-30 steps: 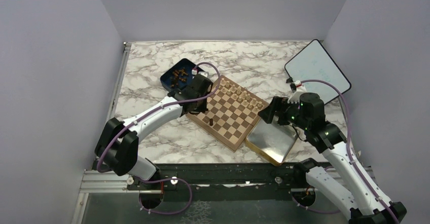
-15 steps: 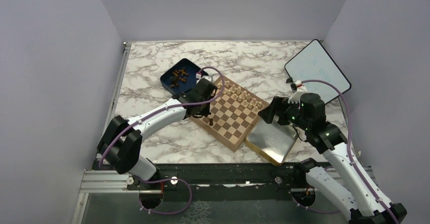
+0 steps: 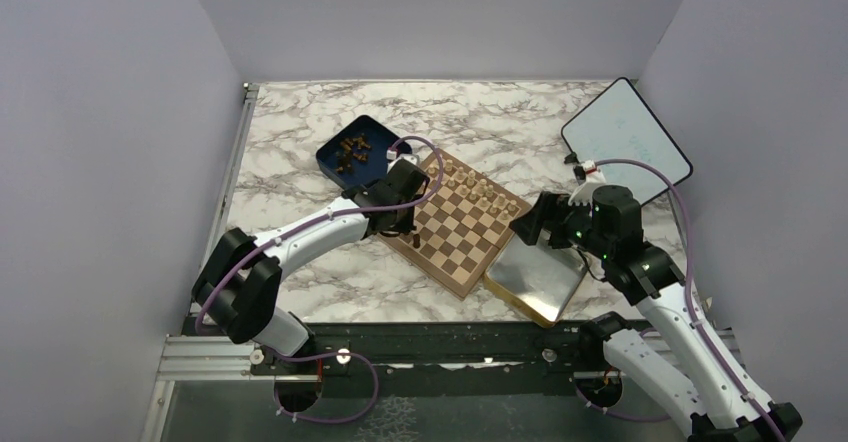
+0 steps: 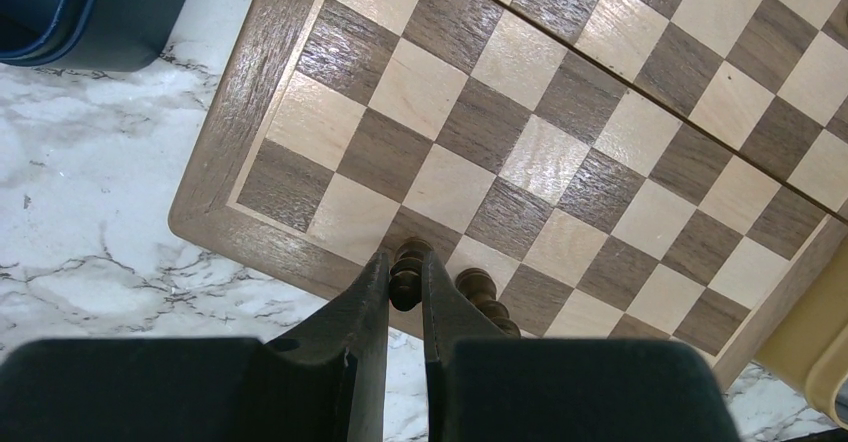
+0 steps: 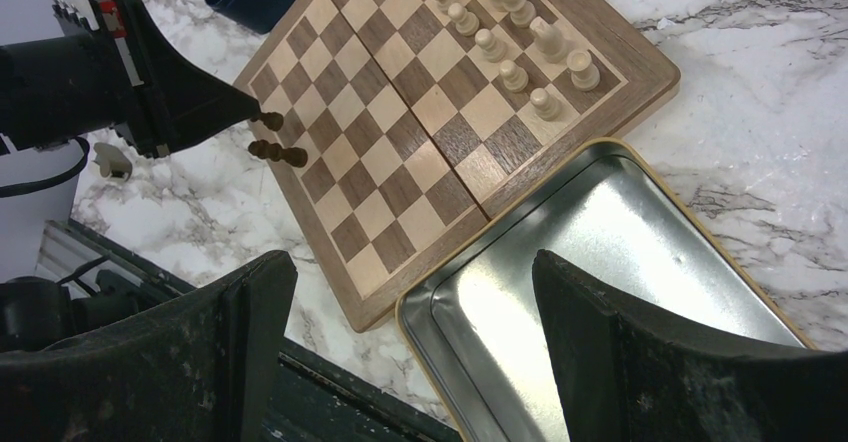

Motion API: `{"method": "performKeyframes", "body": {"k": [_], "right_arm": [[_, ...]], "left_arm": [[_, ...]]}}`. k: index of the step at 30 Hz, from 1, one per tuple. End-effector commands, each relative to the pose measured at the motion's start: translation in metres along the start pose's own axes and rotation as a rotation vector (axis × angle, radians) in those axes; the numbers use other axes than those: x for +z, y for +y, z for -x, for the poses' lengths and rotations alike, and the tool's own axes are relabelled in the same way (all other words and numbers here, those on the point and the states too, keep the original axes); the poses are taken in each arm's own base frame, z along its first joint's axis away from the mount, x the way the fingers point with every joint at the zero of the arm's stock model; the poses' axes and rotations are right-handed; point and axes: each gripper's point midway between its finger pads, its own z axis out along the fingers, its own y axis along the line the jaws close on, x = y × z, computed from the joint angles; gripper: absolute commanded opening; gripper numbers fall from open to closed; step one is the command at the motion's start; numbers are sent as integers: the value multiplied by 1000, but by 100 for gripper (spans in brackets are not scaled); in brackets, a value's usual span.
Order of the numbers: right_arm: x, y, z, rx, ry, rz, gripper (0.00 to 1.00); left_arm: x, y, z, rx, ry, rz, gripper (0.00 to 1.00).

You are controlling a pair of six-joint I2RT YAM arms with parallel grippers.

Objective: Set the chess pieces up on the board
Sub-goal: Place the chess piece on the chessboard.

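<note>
My left gripper [image 4: 405, 280] is shut on a dark brown chess piece [image 4: 406, 270], held low over the edge row of the board [image 4: 560, 152], near its left corner. A second dark piece [image 4: 482, 294] stands just right of it on the same row. Both pieces show in the right wrist view [image 5: 270, 120], [image 5: 280, 153], and the left gripper shows from above [image 3: 405, 224]. More dark pieces lie in the dark blue box [image 3: 352, 147]. My right gripper [image 5: 410, 262] is open and empty above the board's right corner and the tray.
Pale beige chessmen [image 5: 510, 37] fill the board's far rows. A gold-rimmed metal tray [image 3: 537, 277] lies against the board's right side. A white tablet [image 3: 625, 137] leans at the back right. The blue box's corner shows in the left wrist view [image 4: 90, 12].
My left gripper has moved only slightly, down and sideways, at the board's left edge next to the dark piece standing there. The right arm has not moved.
</note>
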Motion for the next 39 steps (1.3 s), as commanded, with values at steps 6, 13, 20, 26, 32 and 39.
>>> {"method": "performKeyframes", "body": {"k": [6, 13, 20, 26, 32, 39], "right_arm": [[-1, 2, 1, -5, -20, 13, 94], [0, 1, 1, -8, -15, 9, 94], [0, 2, 2, -10, -17, 12, 94], [0, 1, 2, -10, -19, 9, 94], [-1, 0, -1, -10, -17, 7, 94], [-1, 0, -1, -8, -17, 8, 94]], "left_arm": [[8, 5, -5, 5, -1, 38, 11], [9, 2, -4, 7, -3, 31, 11], [11, -2, -5, 12, 5, 24, 11], [13, -4, -8, 16, 13, 26, 12], [12, -3, -8, 15, 6, 35, 21], [10, -1, -4, 16, -6, 49, 27]]}}
